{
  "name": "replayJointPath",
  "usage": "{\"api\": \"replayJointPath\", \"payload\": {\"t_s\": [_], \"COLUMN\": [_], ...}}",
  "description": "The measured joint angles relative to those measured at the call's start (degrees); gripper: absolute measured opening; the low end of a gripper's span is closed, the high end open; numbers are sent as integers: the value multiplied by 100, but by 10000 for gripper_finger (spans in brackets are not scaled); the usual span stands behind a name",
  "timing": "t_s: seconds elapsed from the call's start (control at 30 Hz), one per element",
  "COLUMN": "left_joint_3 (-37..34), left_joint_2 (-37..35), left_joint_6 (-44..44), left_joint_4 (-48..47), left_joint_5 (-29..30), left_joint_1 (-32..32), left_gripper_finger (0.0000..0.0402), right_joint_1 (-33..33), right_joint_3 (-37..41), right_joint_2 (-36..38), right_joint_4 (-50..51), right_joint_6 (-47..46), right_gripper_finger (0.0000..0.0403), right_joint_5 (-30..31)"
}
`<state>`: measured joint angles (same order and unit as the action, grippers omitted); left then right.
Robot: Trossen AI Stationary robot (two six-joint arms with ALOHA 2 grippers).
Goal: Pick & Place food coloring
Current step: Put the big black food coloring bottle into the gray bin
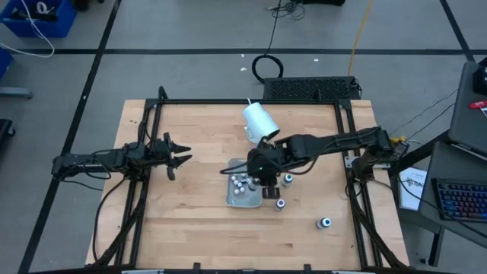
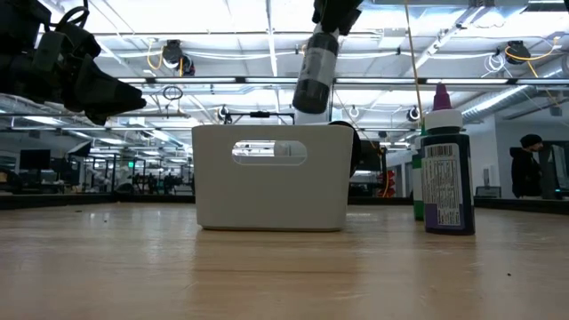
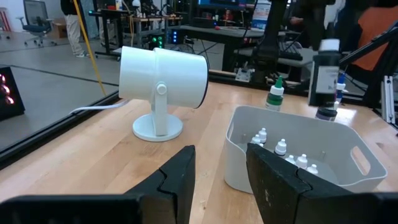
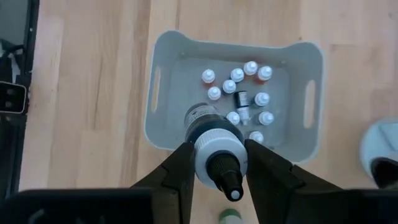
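The right gripper (image 4: pixel 214 163) hangs above the pale grey plastic tray with handle slots (image 4: pixel 311 143), its jaws closed on a dark food-colouring bottle with a pale cap and a black nozzle (image 4: pixel 214 146). In the low view this bottle (image 2: pixel 315 69) hangs clear above the tray (image 2: pixel 271 191), the gripper itself cut off by the picture's upper edge. Inside the tray stand about ten tiny whitish bottles (image 4: pixel 242 93), with one small dark bottle lying among them (image 4: pixel 242 101); from above a few of them are hidden by the right arm, but most show (image 1: pixel 242 185).

Three more dark bottles are on the wooden surface (image 1: pixel 190 221) outside the tray: one just beside the arm (image 1: pixel 288 180), one near the tray's corner (image 1: pixel 280 203) and one well apart toward the right front (image 1: pixel 325 223). In the low view a purple-capped bottle (image 2: pixel 447 169) stands upright, partly covering a green one behind it.

The left gripper (image 3: pixel 221 171) hovers above the left side of the surface, well apart from the tray, its jaws partly open and holding nothing. A white cylindrical lamp-like object on a round base (image 3: pixel 163 84) stands behind the tray.
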<state>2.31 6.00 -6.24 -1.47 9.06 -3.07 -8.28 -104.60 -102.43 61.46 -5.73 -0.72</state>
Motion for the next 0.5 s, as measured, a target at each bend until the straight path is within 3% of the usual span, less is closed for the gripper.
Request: {"api": "replayJointPath", "payload": {"t_s": [0.5], "left_joint_3": [0], "left_joint_2": [0], "left_joint_6": [0], "left_joint_4": [-1], "left_joint_5": [-1], "left_joint_1": [0], "left_gripper_finger": [147], "right_joint_1": [-83], "right_joint_3": [-2], "right_joint_2": [-571], "right_joint_4": [-93], "right_joint_6": [131], "right_gripper_finger": [106], "right_joint_5": [-408]}}
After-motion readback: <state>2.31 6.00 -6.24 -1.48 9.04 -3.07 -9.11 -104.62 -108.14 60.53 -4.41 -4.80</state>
